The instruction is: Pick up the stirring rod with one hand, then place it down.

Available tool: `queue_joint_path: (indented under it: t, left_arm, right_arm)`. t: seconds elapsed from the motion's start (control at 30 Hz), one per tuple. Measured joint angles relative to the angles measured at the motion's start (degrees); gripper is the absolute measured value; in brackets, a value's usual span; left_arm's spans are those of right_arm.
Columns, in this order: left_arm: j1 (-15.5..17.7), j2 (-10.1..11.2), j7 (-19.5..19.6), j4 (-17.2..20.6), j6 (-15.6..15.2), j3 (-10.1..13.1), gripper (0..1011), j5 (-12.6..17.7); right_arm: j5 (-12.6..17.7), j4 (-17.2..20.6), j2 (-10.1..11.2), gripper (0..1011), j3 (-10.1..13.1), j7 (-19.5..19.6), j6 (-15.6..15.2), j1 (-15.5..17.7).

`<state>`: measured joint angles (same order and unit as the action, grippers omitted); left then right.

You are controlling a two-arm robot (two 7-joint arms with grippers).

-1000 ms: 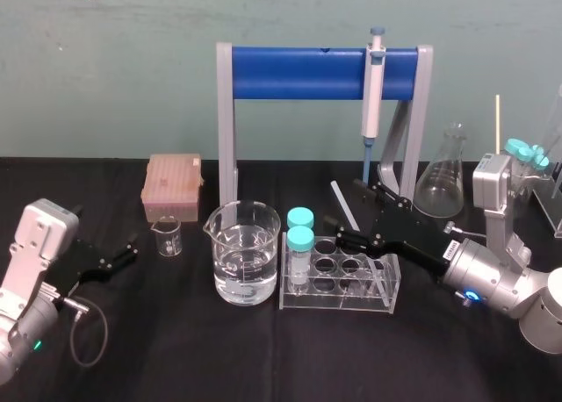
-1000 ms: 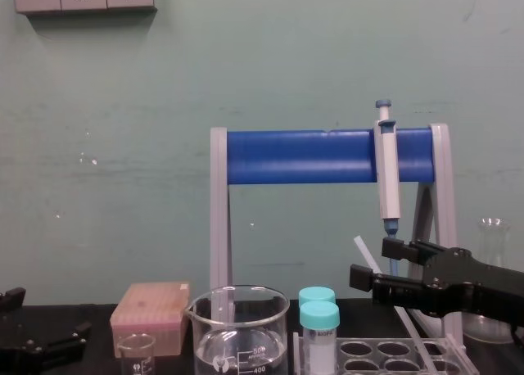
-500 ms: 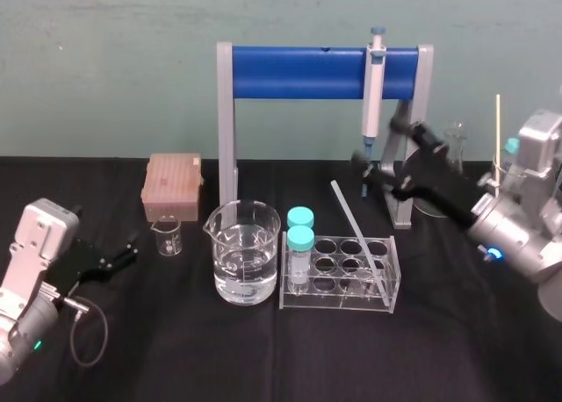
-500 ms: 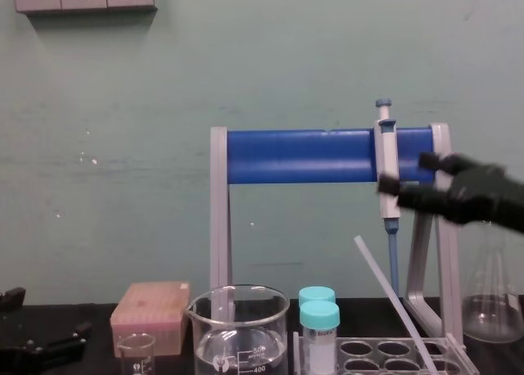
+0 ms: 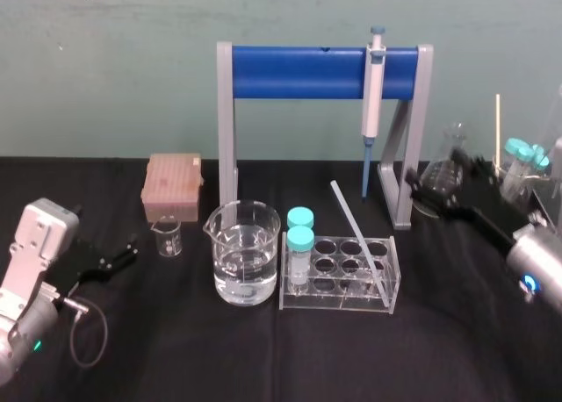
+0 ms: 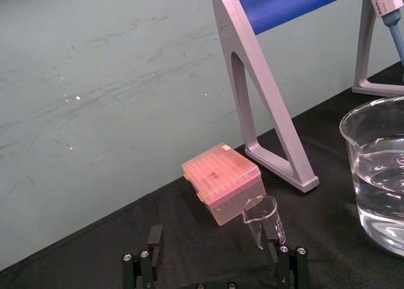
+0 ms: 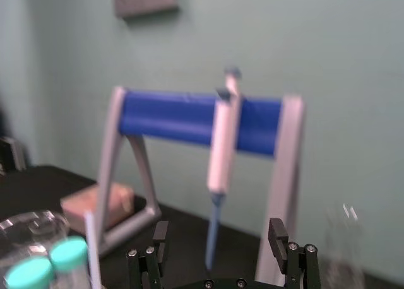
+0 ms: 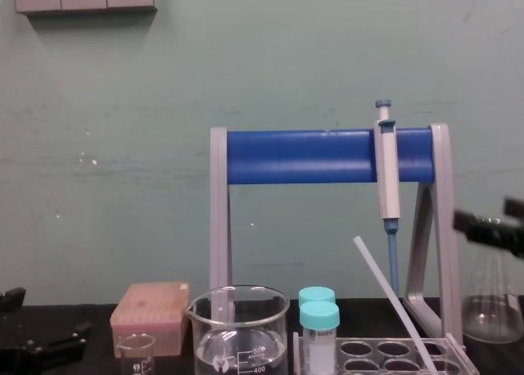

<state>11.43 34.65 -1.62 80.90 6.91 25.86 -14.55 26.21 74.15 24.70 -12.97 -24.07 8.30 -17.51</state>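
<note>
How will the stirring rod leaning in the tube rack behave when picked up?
The stirring rod looks straight, so probably stiff. Thin and translucent, likely light, slippery and breakable. Leaning in the rack, it may swing.

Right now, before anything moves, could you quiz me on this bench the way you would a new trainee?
1. True or false: the right gripper is holding the stirring rod.
2. What hangs on the blue stand? A) a pipette B) a spoon C) a brush
3. Fill in: the rod's lower end sits in the clear tube ____.

Key
1. False: its jaws are open and empty, out to the right of the stand. The left gripper is parked at the left, jaws open.
2. A
3. rack: the rod leans there, tilted.
</note>
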Motion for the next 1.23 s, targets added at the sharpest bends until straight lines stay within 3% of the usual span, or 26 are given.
queue_joint_path:
  t: [0.27, 0.5, 1.23]
  left_arm:
    - [0.0, 0.0, 0.0, 0.0, 0.0, 0.0, 1000, 0.0]
    - [0.0, 0.0, 0.0, 0.0, 0.0, 0.0, 1000, 0.0]
    - [0.0, 0.0, 0.0, 0.0, 0.0, 0.0, 1000, 0.0]
  right_arm:
    - [-0.83, 1.18, -0.35, 1000, 1.0, 2.54, -4.87, 2.63]
    - [-1.49, 0.12, -1.35, 1000, 1.17, 2.41, -5.1, 1.96]
    - [-1.46, 0.35, -1.16, 1000, 1.13, 2.42, -5.11, 2.12]
